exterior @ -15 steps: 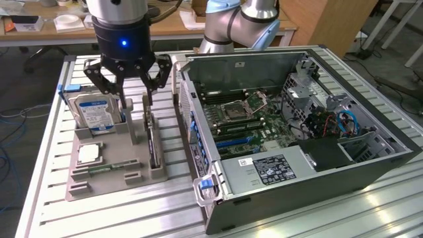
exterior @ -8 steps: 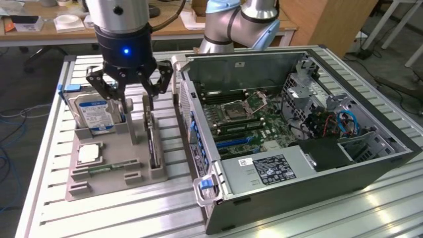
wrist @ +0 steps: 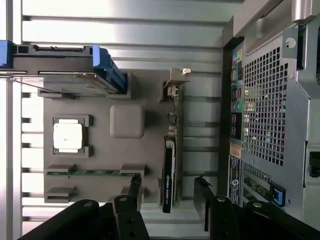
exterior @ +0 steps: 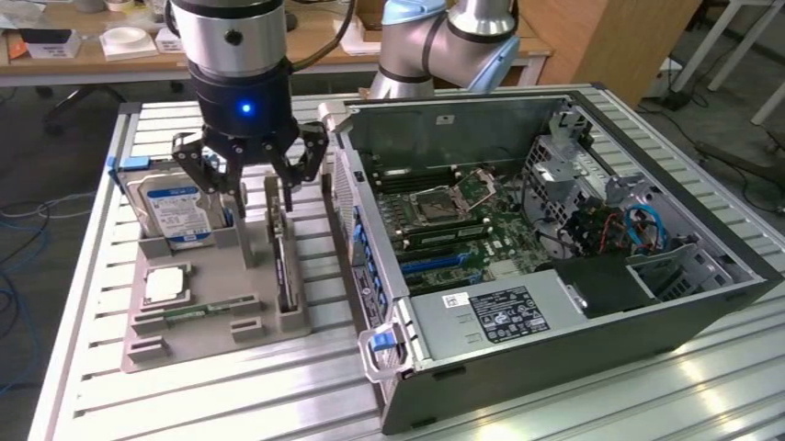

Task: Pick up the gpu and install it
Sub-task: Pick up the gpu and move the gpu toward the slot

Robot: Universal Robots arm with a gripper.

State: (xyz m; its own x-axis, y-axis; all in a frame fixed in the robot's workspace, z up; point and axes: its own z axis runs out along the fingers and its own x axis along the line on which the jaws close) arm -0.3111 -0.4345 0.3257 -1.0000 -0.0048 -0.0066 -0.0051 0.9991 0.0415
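Exterior view places the gpu [exterior: 282, 268] left of centre in the frame, standing on its long edge in a slot of the grey holder tray [exterior: 202, 354], not yet lifted. In the wrist view the gpu [wrist: 168, 167] reads as a thin dark card seen edge-on, with its silvery bracket at the far end of the slot.

The hand [exterior: 253, 195] hangs just above the card with its fingers spread wide and holding nothing. The wrist view shows the hand [wrist: 167, 192] straddling the card, one of its fingers [wrist: 134, 187] on each flat side.

The step in hand looks like the grasp. It would likely go best with the card kept midway between the fingers, so both pads meet the faces together and the card does not tip in its slot. A straight vertical approach should keep the fingers off the slot posts and off the hard drive [exterior: 178, 209] in the neighbouring slot. The open computer case [exterior: 576, 303] sits close on the exterior view's right, on the same slatted table [exterior: 245, 409].
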